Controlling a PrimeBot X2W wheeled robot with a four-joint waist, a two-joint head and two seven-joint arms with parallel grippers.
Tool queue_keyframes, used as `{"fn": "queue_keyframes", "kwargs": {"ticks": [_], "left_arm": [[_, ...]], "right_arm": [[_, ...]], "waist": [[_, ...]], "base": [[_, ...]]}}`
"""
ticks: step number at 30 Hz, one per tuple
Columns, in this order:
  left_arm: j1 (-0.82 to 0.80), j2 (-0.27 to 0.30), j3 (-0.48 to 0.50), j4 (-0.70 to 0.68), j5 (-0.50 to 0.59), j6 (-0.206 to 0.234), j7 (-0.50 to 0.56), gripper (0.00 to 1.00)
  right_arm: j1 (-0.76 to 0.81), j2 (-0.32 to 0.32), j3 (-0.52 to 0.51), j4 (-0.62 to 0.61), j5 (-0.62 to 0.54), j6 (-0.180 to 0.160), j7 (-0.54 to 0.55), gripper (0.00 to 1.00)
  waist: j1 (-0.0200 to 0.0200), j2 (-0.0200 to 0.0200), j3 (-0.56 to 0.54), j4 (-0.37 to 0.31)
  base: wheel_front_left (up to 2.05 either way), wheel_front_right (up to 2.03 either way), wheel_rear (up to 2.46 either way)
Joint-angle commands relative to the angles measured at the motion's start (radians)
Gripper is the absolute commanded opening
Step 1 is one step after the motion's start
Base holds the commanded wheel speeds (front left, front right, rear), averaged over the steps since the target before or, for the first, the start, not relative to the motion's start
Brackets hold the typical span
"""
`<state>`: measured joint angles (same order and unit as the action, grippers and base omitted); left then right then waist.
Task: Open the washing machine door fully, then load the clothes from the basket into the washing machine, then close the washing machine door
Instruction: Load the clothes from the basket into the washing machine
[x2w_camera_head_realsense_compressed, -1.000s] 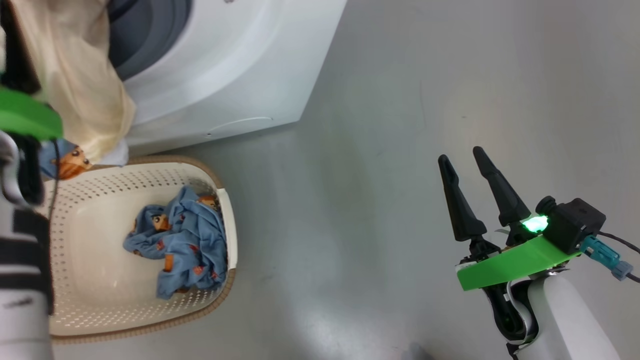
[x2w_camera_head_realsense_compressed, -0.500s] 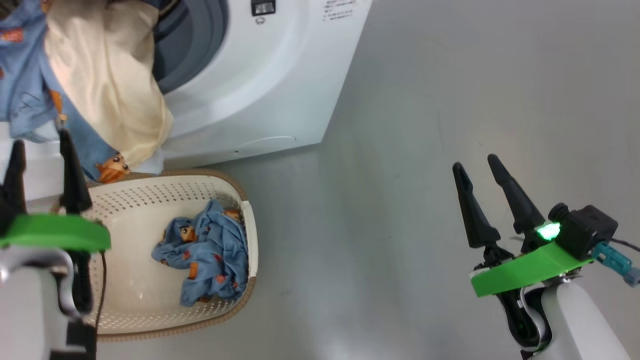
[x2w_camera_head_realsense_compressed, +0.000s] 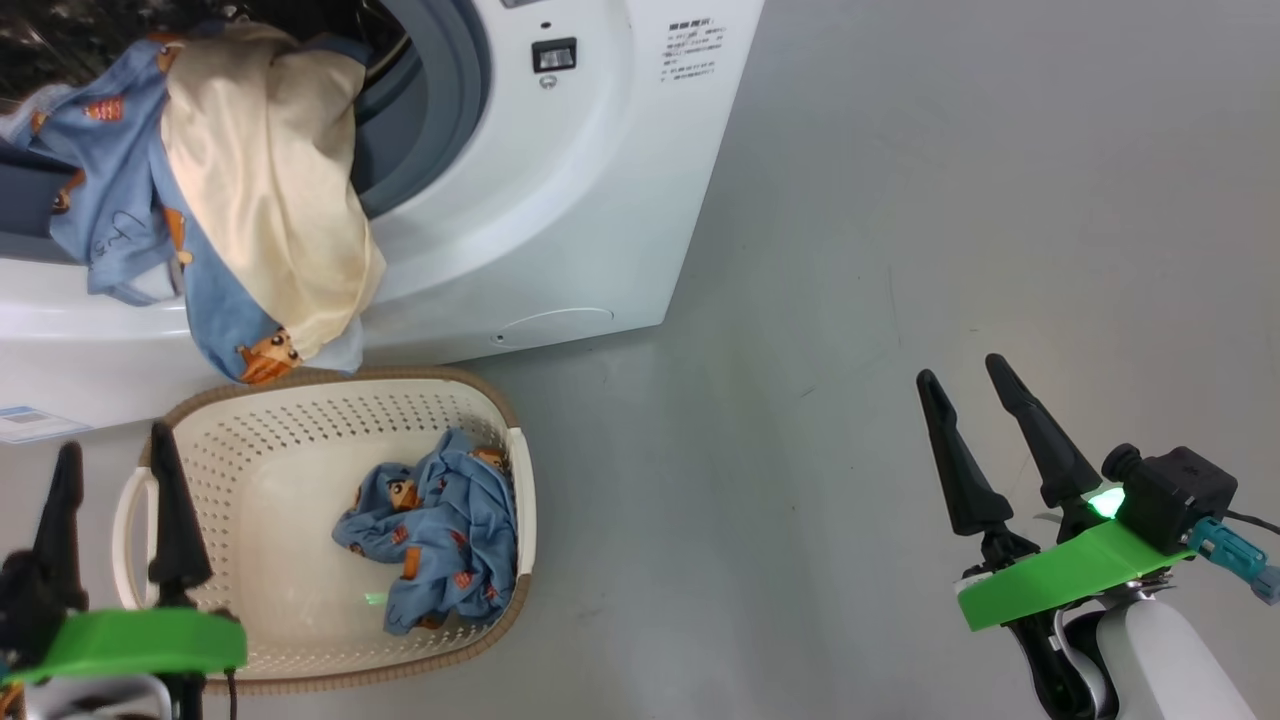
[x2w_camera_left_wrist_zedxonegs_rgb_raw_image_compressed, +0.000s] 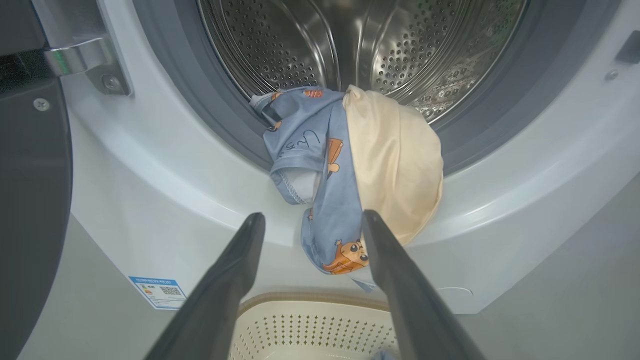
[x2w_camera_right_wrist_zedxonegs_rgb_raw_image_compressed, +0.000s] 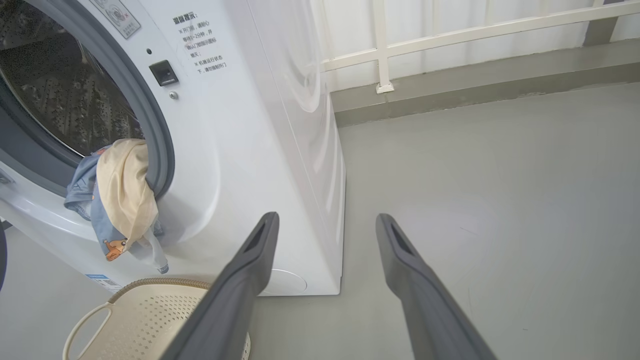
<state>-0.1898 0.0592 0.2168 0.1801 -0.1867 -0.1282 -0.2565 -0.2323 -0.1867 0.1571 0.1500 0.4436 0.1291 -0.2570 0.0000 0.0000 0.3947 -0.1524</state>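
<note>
The washing machine (x2w_camera_head_realsense_compressed: 560, 200) stands open, with its steel drum (x2w_camera_left_wrist_zedxonegs_rgb_raw_image_compressed: 360, 45) bare at the back. The dark rim of the washing machine door (x2w_camera_left_wrist_zedxonegs_rgb_raw_image_compressed: 30, 175) is swung out at the left. Blue and cream clothes (x2w_camera_head_realsense_compressed: 250, 190) hang over the seal's lower lip (x2w_camera_left_wrist_zedxonegs_rgb_raw_image_compressed: 350, 165), half out of the drum (x2w_camera_right_wrist_zedxonegs_rgb_raw_image_compressed: 125, 195). One blue printed garment (x2w_camera_head_realsense_compressed: 440, 540) lies in the basket (x2w_camera_head_realsense_compressed: 300, 420) in front of the machine. My left gripper (x2w_camera_head_realsense_compressed: 112, 440) is open and empty at the basket's near left corner, fingers pointing at the hanging clothes (x2w_camera_left_wrist_zedxonegs_rgb_raw_image_compressed: 314, 216). My right gripper (x2w_camera_head_realsense_compressed: 960, 370) hangs open over bare floor (x2w_camera_right_wrist_zedxonegs_rgb_raw_image_compressed: 326, 217).
Grey floor (x2w_camera_head_realsense_compressed: 900, 200) stretches to the right of the machine. A white railing and a low kerb (x2w_camera_right_wrist_zedxonegs_rgb_raw_image_compressed: 450, 35) run along the far wall. The basket (x2w_camera_left_wrist_zedxonegs_rgb_raw_image_compressed: 310, 325) sits close against the machine's front, below a blue label (x2w_camera_left_wrist_zedxonegs_rgb_raw_image_compressed: 157, 292).
The camera has tilted up, showing more of the machine. My left gripper has drawn back from the opening to the basket's near side, open. The clothes stay draped over the lip.
</note>
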Motion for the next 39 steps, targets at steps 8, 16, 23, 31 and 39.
{"fn": "queue_keyframes", "kwargs": {"ticks": [8, 16, 23, 31, 39], "left_arm": [[0.081, -0.004, 0.059, -0.093, 0.007, -0.002, -0.005, 1.00], [0.071, -0.008, 0.051, -0.085, 0.005, -0.002, -0.005, 1.00], [0.029, -0.009, 0.023, -0.030, -0.007, -0.002, -0.005, 1.00], [-0.081, 0.031, -0.027, 0.092, -0.021, -0.002, -0.005, 1.00], [-0.214, 0.076, -0.056, 0.213, -0.039, -0.002, -0.005, 1.00]], "right_arm": [[0.018, -0.013, 0.010, -0.023, 0.009, 0.002, -0.005, 1.00], [0.013, -0.012, 0.007, -0.025, 0.007, 0.002, -0.005, 1.00], [0.011, -0.005, 0.000, -0.027, 0.006, 0.002, -0.005, 1.00], [-0.008, 0.003, 0.002, -0.032, 0.005, 0.002, -0.005, 1.00], [-0.039, 0.010, 0.008, -0.037, 0.005, 0.002, -0.005, 1.00]], "waist": [[0.0000, 0.0000, -0.003, 0.001], [0.0000, 0.0000, 0.004, 0.001], [0.0000, 0.0000, 0.018, 0.009], [0.0000, 0.0000, 0.051, 0.009], [0.0000, 0.0000, 0.097, -0.005]], "base": [[0.00, 0.00, 0.00], [0.00, 0.00, 0.00], [0.00, 0.00, 0.00], [0.00, 0.00, 0.00], [0.00, 0.00, 0.00]]}}
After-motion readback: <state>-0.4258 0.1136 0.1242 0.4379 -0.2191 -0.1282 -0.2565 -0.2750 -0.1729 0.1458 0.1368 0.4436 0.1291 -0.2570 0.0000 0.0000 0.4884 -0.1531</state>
